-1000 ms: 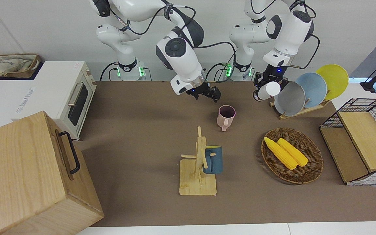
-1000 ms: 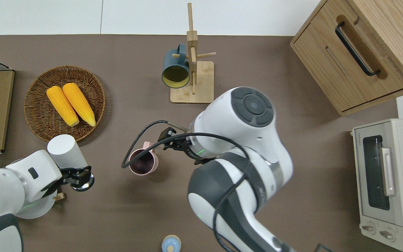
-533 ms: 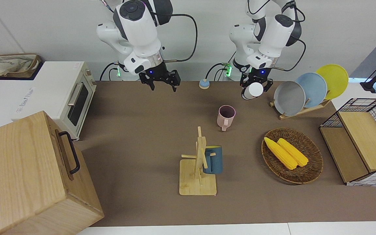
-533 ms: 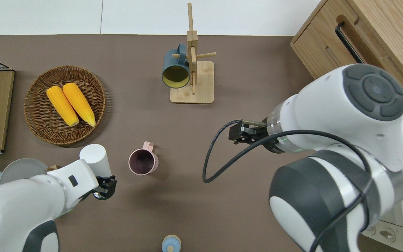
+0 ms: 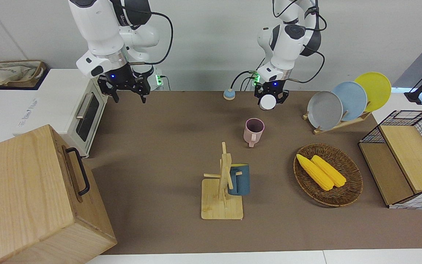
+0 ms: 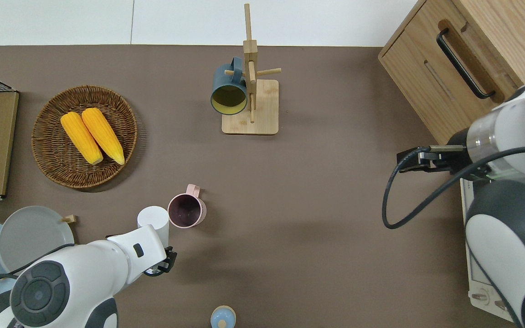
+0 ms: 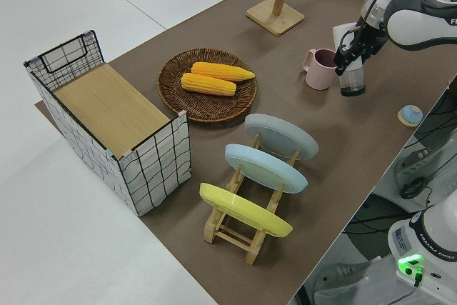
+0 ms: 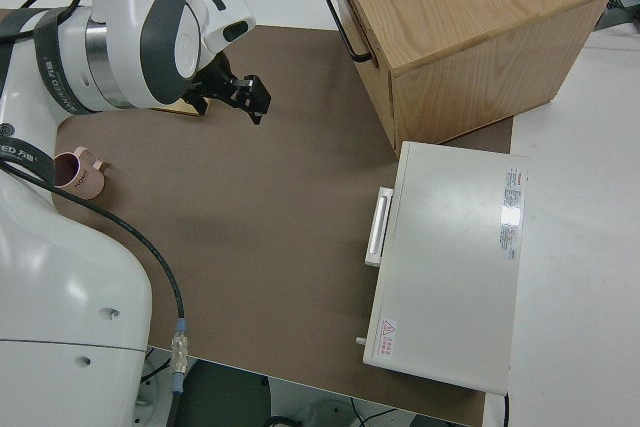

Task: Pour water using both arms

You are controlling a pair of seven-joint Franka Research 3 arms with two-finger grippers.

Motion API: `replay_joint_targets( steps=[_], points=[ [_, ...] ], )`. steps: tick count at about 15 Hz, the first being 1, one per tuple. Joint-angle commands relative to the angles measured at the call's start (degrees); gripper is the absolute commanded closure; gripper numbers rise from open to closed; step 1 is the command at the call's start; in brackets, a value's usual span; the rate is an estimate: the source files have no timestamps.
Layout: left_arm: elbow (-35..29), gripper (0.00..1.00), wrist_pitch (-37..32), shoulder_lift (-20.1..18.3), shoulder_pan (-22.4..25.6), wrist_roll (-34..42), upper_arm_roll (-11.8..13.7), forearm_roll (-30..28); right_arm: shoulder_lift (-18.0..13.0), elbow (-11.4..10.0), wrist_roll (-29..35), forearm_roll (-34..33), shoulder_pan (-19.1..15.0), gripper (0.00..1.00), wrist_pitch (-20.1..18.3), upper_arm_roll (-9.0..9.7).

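Left claw [image 6: 160, 264] clamped on a white cup [image 6: 153, 218], held tilted in the air. Overhead view: cup just beside the pink mug [image 6: 186, 210], on the mug's side toward the left arm's end of the desk [image 6: 317, 218]; its white end is close to the mug's rim but not over the opening. In the left side view the lower part of the held vessel looks clear, like glass; contents cannot be told.

Pink mug upright on the desk, in its middle stretch, closer to the robots' edge than to the opposite edge. Handle points away from the robots.

Right claw [image 5: 126, 90] fingers spread wide, carrying nothing, up over the desk's end by the toaster oven [image 5: 75, 106]. Well apart from the mug.

Handling, as judgement:
- Cup: rigid, smooth, probably light; smooth wall may slip between the fingers as the tilt grows. Grip sits around the middle, away from the pouring lip; sensible.
- Mug: stiff, ceramic-looking, breakable, light enough to tip if nudged by the cup. Best held across the body or at the handle to steady it.

Blue mug [image 5: 238, 179] hangs on the wooden rack [image 5: 222, 190], untouched.
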Motion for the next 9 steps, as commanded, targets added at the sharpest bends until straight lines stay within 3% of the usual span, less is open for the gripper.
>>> replay_joint_targets(
  steps=[1, 7, 9],
  points=[
    [-2.1, 1.00, -0.3, -1.3, -2.4, -0.1, 0.6, -1.0, -3.0, -1.9, -7.4, -1.6, -0.7, 0.009, -1.5, -2.49],
    [0.7, 1.00, -0.4, 4.8, -1.8, -0.3, 0.7, -1.1, -4.4, -1.9, -13.4, -2.4, -0.6, 0.009, -1.7, -6.88],
    [2.3, 1.00, -0.9, 7.0, -1.7, -0.4, 0.7, -1.0, -4.5, -1.8, -15.1, -2.3, -0.6, 0.007, -1.7, -7.24]
  ],
)
